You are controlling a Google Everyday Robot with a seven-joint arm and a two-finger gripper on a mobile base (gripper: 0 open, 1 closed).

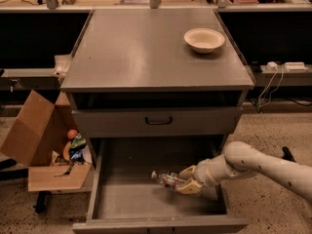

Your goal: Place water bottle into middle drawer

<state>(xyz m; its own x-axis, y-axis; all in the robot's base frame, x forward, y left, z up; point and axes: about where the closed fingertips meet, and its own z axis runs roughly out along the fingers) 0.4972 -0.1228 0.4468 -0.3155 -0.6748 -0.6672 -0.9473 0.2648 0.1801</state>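
I am at the placing step: my gripper reaches into the open middle drawer from 3 o'clock, its two fingers closed around the base end of the water bottle. The bottle lies nearly level, white cap pointing to 9 o'clock, over the right half of the drawer floor. I cannot tell whether it touches the floor or hangs just above it. I judge the next move to be a short drop towards 6 o'clock until the bottle rests, then spreading the fingers and backing out the way I came, up and to 3 o'clock.

The right drawer wall is just beside my wrist at 4 o'clock, so I have little room there. The bare floor runs wide to 9 o'clock and gives the bottle space to roll. Overhead at 12 o'clock the closed drawer front with the black handle overhangs the back, so I should lift out near the front lip
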